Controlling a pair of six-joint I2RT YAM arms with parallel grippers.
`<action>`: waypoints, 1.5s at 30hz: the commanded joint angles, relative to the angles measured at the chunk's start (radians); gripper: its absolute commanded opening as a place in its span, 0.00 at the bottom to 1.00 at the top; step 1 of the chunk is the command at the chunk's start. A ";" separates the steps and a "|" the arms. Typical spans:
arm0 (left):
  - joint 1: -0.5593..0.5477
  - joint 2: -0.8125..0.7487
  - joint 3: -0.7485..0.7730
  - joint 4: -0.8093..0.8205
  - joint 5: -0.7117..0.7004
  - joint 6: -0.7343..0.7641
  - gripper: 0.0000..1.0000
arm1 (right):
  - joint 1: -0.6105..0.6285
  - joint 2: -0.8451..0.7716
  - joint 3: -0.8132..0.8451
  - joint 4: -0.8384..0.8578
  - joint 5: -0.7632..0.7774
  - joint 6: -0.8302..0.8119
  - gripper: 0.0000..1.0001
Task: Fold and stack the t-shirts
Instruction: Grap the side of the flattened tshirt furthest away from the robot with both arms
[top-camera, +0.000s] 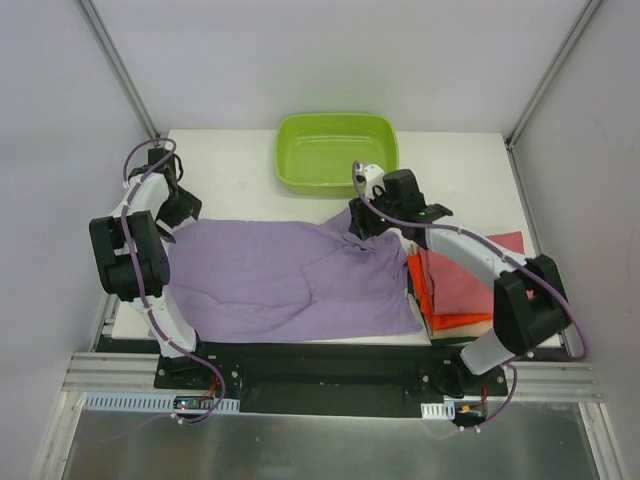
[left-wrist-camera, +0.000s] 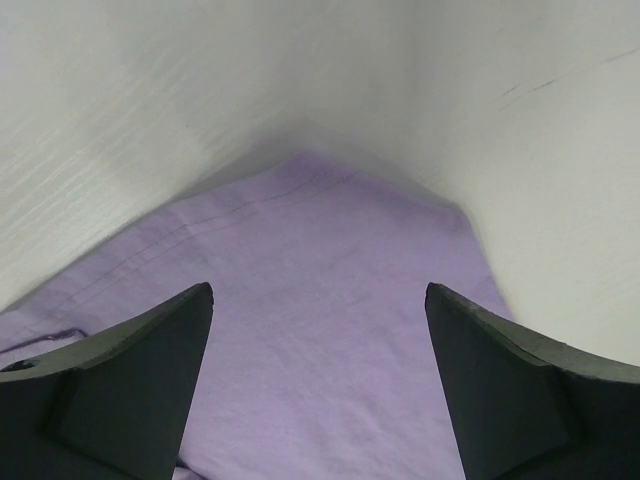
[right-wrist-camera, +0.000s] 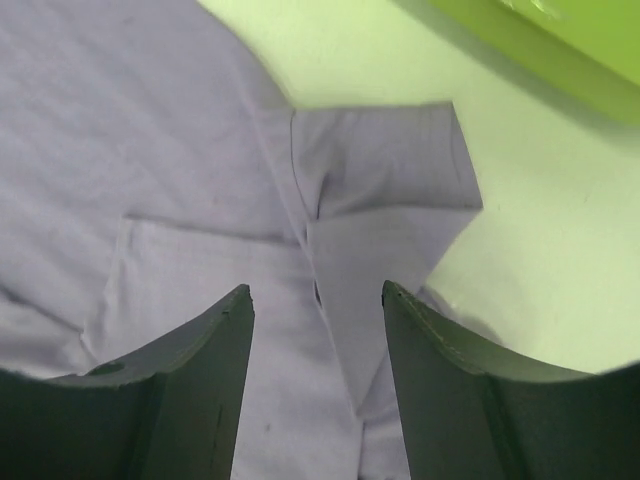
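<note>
L fingers (left-wrist-camera: 130, 370) are hanging spread wide, lilac t-shirt (left-wrist-camera: 320, 260) lying flat beneath them. R fingers (right-wrist-camera: 170, 390) are standing apart, pinching nothing; its sleeve (right-wrist-camera: 390, 160) just ahead.

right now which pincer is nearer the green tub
Right. The right pincer is just beside the green tub; the left pincer is over the lilac shirt, far left.

You have the lilac t-shirt (top-camera: 290, 280) spread wide, rumpled at its right sleeve, just nearside of the green tub (top-camera: 338, 152). To the tub's near right, the folded rose-red t-shirt (top-camera: 470, 275) lies on the orange t-shirt (top-camera: 424, 292).
</note>
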 joint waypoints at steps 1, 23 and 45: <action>0.007 0.028 0.108 -0.066 -0.078 -0.055 0.86 | 0.052 0.167 0.147 -0.085 0.120 -0.041 0.58; 0.007 0.048 0.121 -0.102 -0.126 0.006 0.87 | 0.070 0.360 0.325 -0.235 0.154 -0.114 0.32; 0.001 0.030 0.111 -0.088 -0.119 0.012 0.86 | -0.020 0.284 0.279 -0.169 0.178 -0.046 0.01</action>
